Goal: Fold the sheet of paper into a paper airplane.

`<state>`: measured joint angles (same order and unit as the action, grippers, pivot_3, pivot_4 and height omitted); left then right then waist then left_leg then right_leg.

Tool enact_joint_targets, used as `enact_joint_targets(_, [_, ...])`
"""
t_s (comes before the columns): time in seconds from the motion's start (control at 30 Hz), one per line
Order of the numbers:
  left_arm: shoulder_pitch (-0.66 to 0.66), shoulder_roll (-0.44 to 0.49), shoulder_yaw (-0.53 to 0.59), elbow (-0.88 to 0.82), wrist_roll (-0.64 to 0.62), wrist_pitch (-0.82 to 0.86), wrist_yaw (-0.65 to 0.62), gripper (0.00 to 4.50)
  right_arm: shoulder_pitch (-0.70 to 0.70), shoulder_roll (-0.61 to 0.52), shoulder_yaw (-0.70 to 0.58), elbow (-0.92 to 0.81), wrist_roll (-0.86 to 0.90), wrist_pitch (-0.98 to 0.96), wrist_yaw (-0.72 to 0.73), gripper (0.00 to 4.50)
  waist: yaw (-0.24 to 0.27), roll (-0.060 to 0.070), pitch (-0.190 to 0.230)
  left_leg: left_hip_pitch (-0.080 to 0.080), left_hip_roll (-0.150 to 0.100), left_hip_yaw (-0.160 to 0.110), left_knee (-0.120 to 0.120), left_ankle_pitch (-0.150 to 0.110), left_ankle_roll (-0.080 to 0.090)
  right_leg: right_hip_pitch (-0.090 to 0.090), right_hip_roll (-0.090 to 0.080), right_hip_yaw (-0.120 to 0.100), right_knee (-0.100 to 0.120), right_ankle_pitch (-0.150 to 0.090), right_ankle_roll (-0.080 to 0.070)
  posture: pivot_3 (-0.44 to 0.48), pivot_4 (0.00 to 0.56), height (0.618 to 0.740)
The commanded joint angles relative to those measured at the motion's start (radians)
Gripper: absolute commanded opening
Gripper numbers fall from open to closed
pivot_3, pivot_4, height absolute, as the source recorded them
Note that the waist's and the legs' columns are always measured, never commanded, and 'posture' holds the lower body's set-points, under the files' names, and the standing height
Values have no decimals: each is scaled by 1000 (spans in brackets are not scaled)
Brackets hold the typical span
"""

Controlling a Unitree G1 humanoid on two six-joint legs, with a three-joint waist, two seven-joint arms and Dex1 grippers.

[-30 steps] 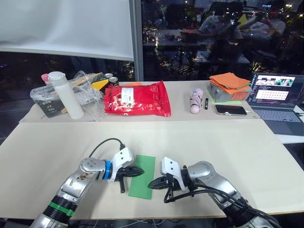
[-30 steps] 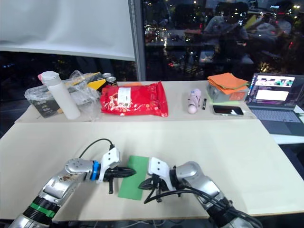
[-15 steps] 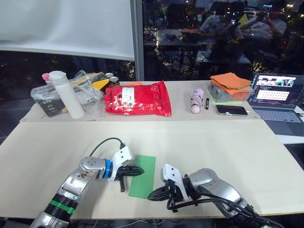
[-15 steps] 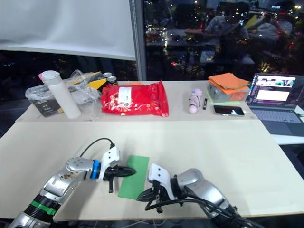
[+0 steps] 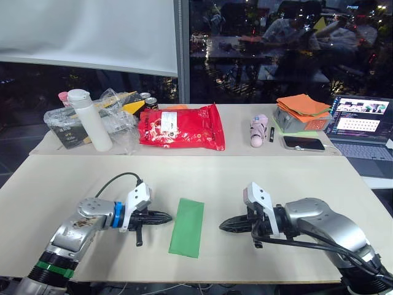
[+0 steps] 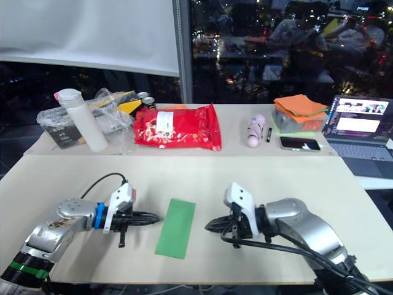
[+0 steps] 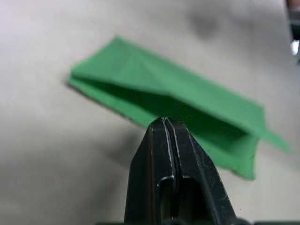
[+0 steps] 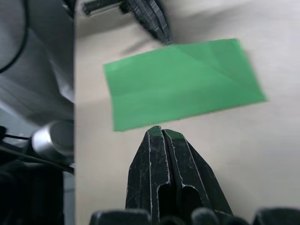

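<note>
Sheet of paper: the green sheet of paper (image 5: 187, 227) lies flat on the near tabletop (image 5: 295, 184), folded into a narrow strip running away from the robot, with diagonal creases visible in the wrist views; its upper layer lifts a little along one long edge
Left tool: the left tool (image 5: 164, 216) lies low over the tabletop just left of the strip, tips pointing at its long edge and apart from it; its two black fingers are pressed together with nothing between them
Right tool: the right tool (image 5: 225, 225) sits low to the right of the strip, tips aimed at it with bare tabletop between; fingers closed tight on nothing
Clear plastic bag: at the far left of the rear tabletop, a crumpled clear bag (image 5: 116, 120) holds yellow and dark packets; what they are cannot be told
White bottle: a tall white bottle (image 5: 89, 120) with a cap stands upright in front of the bag
Cans: two dark can tops (image 5: 148, 98) show behind the red bag
Red bag: a sealed red snack bag (image 5: 181, 126) with a white label lies flat mid-rear
Pink object: a small pink item (image 5: 256, 129) lies right of the red bag, with a dark pen-like stick just beside it
Orange stack: folded orange paper (image 5: 302, 105) rests on a grey box (image 5: 293, 122)
Phone: a dark phone (image 5: 305, 143) lies in front of the box
Laptop: an open laptop (image 5: 366, 126) with a lit screen stands at the far right
</note>
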<state>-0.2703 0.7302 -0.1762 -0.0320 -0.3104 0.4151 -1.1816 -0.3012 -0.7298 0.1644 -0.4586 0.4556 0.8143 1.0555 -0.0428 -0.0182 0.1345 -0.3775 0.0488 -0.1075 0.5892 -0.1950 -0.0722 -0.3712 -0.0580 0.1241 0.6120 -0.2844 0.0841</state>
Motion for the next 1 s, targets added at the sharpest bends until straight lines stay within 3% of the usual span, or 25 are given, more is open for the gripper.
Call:
enact_joint_targets(0.03, [-50, -35, -45, 58, 52, -55, -2, 0, -5, -21, -53, -52, 24, -4, -28, 22, 0, 0, 0, 0, 0, 0, 0, 0, 0, 0, 0, 0, 0, 0, 0, 0, 150, 732])
enact_joint_targets(0.2, [-158, -172, -62, 71, -18, -6, -32, 0, 53, -64, -116, -68, 40, 4, -47, 22, 16, 0, 0, -4, -1, 0, 2, 0, 0, 0, 0, 0, -1, 0, 0, 0, 150, 732])
enact_joint_targets(0.47, [-262, -321, -227, 178, 88, -45, -46, 0, 120, -142, -224, -81, 38, 0, -99, 22, 16, 1, -1, -4, -1, 0, 2, 0, 0, 0, 0, 0, -1, 4, 7, 0, 150, 732])
enact_joint_targets(0.6, [-289, -320, -308, 253, 197, -150, -57, 0, 131, -162, -250, -102, 23, 0, -150, 22, 10, 1, -1, -4, -1, 0, 2, 0, 0, 0, 0, 0, -1, 4, 7, 0, 150, 732])
enact_joint_targets(0.9, [-299, -299, -240, 236, 165, -116, -61, 0, 173, -128, -219, -115, 36, 35, -242, 22, 4, 1, -1, -5, -1, 0, 2, 0, 0, 0, 0, 0, -1, 4, 8, 0, 150, 732])
enact_joint_targets(1.0, [-262, -247, -217, 136, 159, -42, -42, 0, 142, -54, -111, -39, -62, 16, -348, 22, -6, 0, -1, -4, -1, 0, 2, 0, 0, 0, 0, 0, -1, 4, 8, 0, 150, 732])
